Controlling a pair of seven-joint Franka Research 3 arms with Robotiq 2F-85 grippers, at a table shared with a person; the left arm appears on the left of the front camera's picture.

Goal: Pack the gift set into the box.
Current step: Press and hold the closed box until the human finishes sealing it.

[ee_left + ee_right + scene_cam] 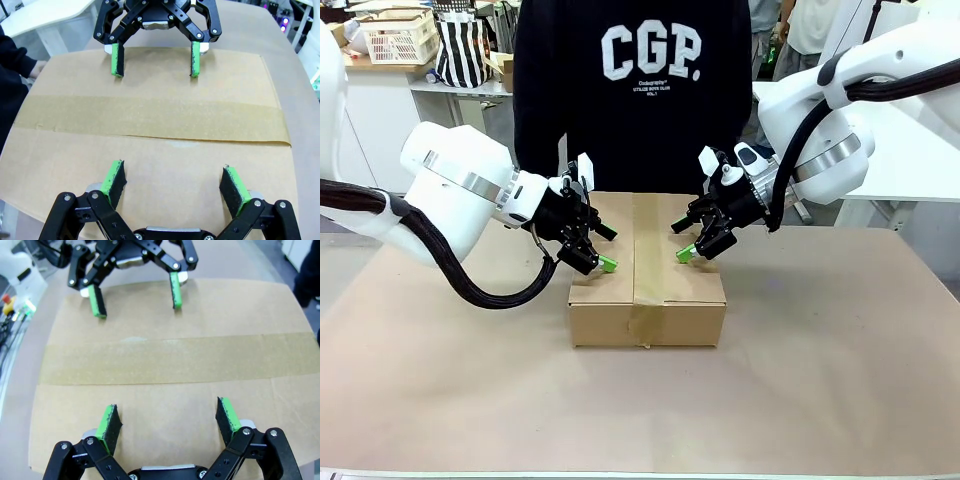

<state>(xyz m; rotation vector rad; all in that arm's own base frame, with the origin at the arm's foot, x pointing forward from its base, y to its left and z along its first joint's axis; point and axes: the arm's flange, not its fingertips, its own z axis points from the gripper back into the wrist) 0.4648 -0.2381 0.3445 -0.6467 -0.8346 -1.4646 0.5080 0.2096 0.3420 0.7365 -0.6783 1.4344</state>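
The box [620,318] stands in the middle of the table with its flaps shut and a strip of brown tape [648,260] along the centre seam. My left gripper [605,248] hovers open just over the left half of the box top. My right gripper [682,240] hovers open over the right half, facing it. In the left wrist view my left gripper [172,175] is spread above the cardboard [150,165], with the right gripper [155,65] beyond the tape. The right wrist view mirrors this: right gripper [167,415] near, left gripper [135,297] far. The gift set is out of view.
A person in a black sweatshirt [640,90] stands right behind the box at the far edge; a hand [36,67] rests near the box's corner. Brown paper [840,350] covers the table. A white lattice basket [400,40] and a striped bag [460,50] sit far back left.
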